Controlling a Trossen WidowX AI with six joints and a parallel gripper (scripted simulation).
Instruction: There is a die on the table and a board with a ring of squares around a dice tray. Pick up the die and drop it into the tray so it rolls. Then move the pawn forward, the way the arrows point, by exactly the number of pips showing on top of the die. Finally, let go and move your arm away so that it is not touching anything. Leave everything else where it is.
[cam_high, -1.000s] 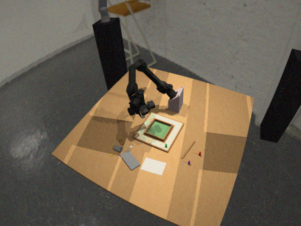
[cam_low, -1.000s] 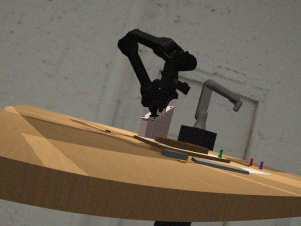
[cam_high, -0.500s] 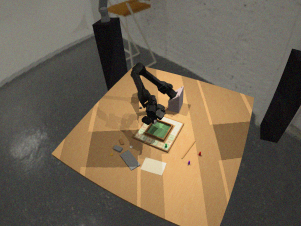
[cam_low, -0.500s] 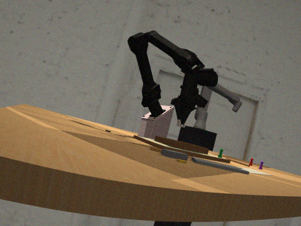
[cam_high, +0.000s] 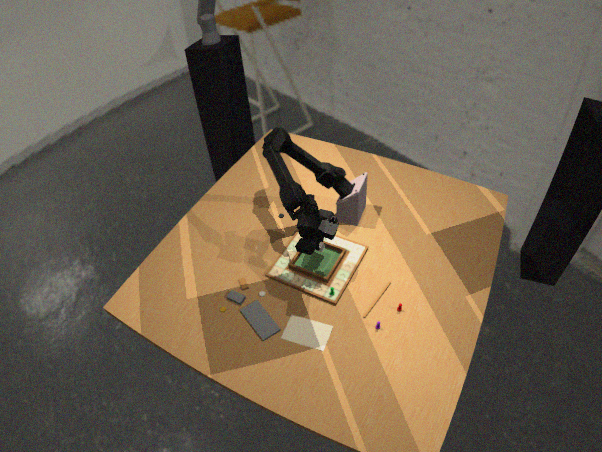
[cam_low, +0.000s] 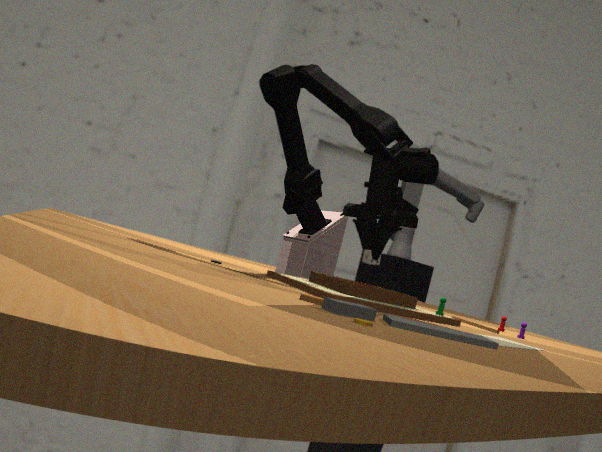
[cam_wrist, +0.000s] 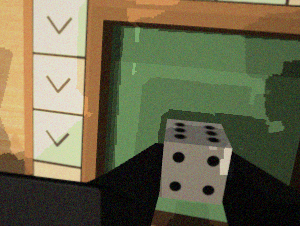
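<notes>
Claw (cam_high: 320, 246) (cam_low: 371, 257) (cam_wrist: 191, 156): clamped on the die (cam_high: 321, 245) (cam_low: 369, 256) (cam_wrist: 194, 167), a finger on either side. Fingers point down.

Die: pale cube, equal-sided, so one long axis cannot be picked. Held above the dice tray (cam_high: 332, 265) (cam_low: 362, 289) (cam_wrist: 185, 55), clear of its green floor. Wrist view shows a four-pip face toward the camera and a six-pip face above it, the two rows of three running away from the camera.

Tray sits in the middle of the board (cam_high: 357, 251) (cam_low: 440, 318) (cam_wrist: 42, 120). Markings on the squares at left in the wrist view: brown chevrons, tips toward the bottom of the frame.

Green pawn (cam_high: 332, 291) (cam_low: 441, 307): upright, long axis vertical, head up, near one corner of the board.

Farther out, off the board: thin rod (cam_high: 377, 300) lying flat; red pawn (cam_high: 399, 307) (cam_low: 503, 324) and purple pawn (cam_high: 378, 326) (cam_low: 522, 330), both upright. Pale sheet (cam_high: 307, 332) and dark grey slab (cam_high: 259, 320) (cam_low: 440, 332) lie flat, near each other.
</notes>
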